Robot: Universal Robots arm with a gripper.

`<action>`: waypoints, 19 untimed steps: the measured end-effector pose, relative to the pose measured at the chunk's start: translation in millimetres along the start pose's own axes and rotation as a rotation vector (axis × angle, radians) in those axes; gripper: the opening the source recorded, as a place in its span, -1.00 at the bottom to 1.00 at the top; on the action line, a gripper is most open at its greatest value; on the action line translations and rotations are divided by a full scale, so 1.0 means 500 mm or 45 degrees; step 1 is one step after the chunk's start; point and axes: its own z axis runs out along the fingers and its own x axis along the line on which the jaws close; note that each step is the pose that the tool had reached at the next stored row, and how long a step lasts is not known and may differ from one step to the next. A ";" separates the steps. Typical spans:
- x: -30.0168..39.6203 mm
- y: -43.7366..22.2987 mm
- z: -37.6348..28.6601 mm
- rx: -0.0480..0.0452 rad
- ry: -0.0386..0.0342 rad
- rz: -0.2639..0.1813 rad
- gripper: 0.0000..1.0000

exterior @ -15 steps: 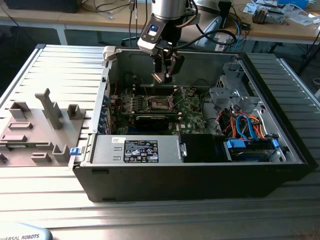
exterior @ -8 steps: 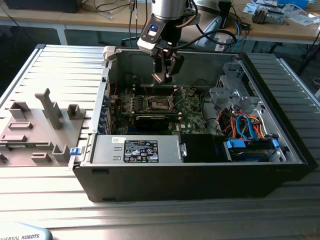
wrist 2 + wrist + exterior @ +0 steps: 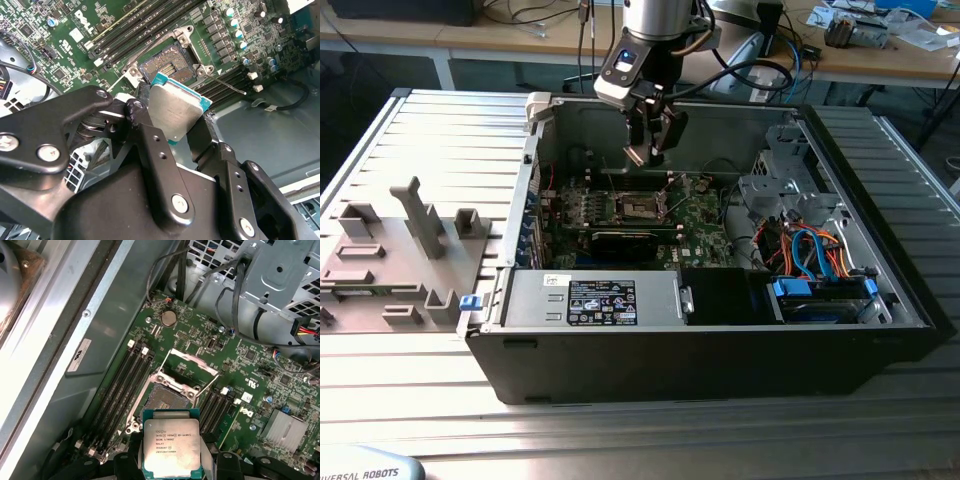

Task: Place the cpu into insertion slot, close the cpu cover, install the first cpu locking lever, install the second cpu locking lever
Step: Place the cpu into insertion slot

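Note:
My gripper (image 3: 651, 150) hangs inside the open computer case, above the green circuit board, shut on the cpu (image 3: 638, 155). In both wrist views the cpu (image 3: 175, 112) (image 3: 171, 442) is a silver-grey square with a teal edge, pinched between the two black fingers (image 3: 150, 145). The insertion slot (image 3: 162, 399) (image 3: 167, 62) (image 3: 638, 207) lies open just ahead of the chip, its dark contact field bare. The cpu cover (image 3: 192, 366) stands swung up at the slot's far edge. A thin locking lever (image 3: 227, 85) (image 3: 209, 386) sticks out beside the slot, unlatched.
Memory slots (image 3: 120, 385) (image 3: 135, 22) run along both sides of the slot. A long black card (image 3: 625, 243) lies in front of the socket, and a metal drive cage (image 3: 775, 185) with cables (image 3: 815, 250) fills the exterior view's right. A grey fixture (image 3: 415, 250) sits outside the case on the left.

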 end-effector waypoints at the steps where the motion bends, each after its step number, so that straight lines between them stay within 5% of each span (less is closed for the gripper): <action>1: 0.000 0.000 0.000 0.000 0.0000 0.001 0.08; 19: 0.000 0.000 0.001 0.000 -0.0004 0.022 0.08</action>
